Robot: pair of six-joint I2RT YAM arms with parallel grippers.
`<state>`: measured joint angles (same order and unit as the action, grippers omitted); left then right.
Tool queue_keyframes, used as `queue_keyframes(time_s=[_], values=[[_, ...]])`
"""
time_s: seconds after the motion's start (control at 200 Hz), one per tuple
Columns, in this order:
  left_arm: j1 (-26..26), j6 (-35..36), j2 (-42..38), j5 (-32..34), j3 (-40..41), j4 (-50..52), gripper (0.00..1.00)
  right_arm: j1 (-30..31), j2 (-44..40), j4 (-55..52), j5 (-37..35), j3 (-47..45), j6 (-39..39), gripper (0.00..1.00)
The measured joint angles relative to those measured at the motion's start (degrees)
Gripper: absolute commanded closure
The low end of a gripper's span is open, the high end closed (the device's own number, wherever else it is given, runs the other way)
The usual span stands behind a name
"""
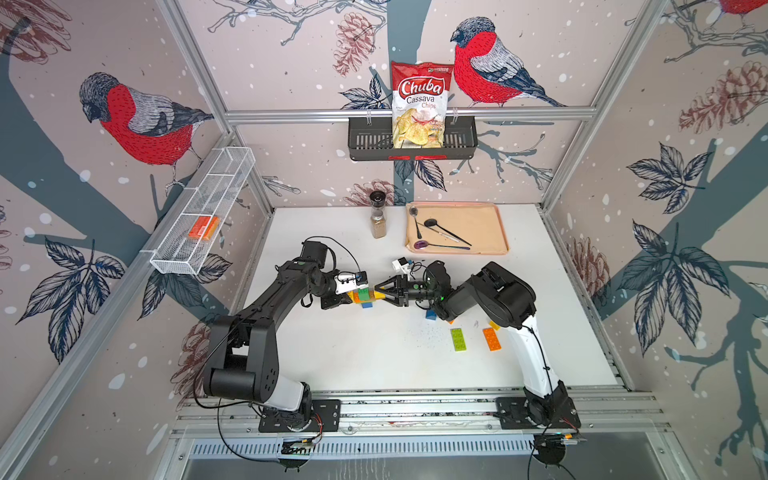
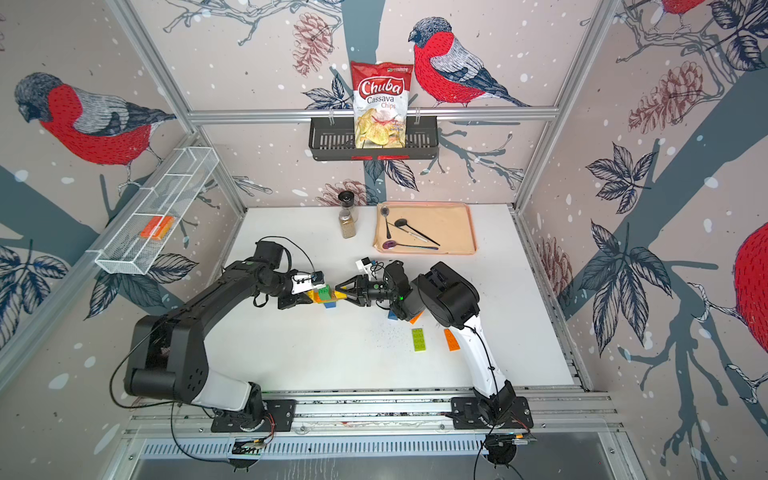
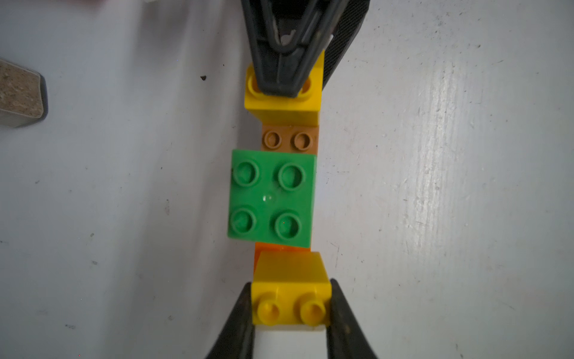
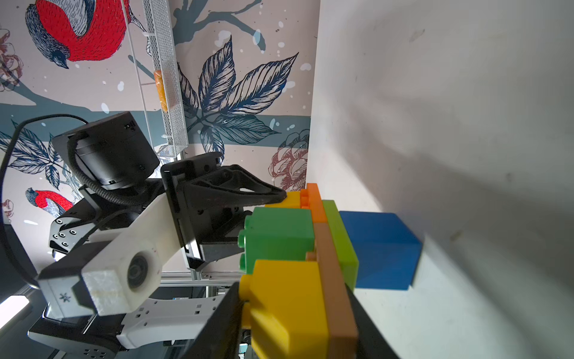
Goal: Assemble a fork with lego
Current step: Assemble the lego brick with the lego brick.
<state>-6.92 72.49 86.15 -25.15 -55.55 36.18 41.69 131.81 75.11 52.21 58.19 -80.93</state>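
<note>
We hold the lego assembly (image 1: 365,296) at both ends over the middle of the table (image 1: 374,361): left gripper (image 3: 291,298) closed on one yellow brick (image 3: 290,270), right gripper (image 1: 379,289) clamping the opposite yellow brick (image 3: 284,108). Opposed pulling or twisting could, we judge, split the stud joints. The long axis runs gripper to gripper; the green brick (image 3: 271,195) studs face up.

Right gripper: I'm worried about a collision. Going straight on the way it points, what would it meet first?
The lego assembly it clamps; straight beyond, probably the left gripper holding the other end.
</note>
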Motion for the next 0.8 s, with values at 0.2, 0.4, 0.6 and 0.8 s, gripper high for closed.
queue_keyframes(time_s=[0.2,0.4,0.6,0.8], values=[[-0.9,1.05,3.23,1.44,-3.63,0.81,1.0,-0.26,0.48,2.32,-0.24,-0.39,-0.39,0.54],[-1.25,1.25,4.52,2.54,-6.12,3.74,1.0,-0.37,0.92,4.15,-0.46,-1.27,-0.39,0.54],[-1.55,1.44,5.57,2.43,-6.97,4.5,1.0,-0.48,1.57,6.03,-0.76,-1.64,-1.44,0.55],[-4.11,1.66,5.14,4.37,-4.96,1.81,1.0,-1.11,1.92,8.5,-0.68,-2.58,-2.58,0.55]])
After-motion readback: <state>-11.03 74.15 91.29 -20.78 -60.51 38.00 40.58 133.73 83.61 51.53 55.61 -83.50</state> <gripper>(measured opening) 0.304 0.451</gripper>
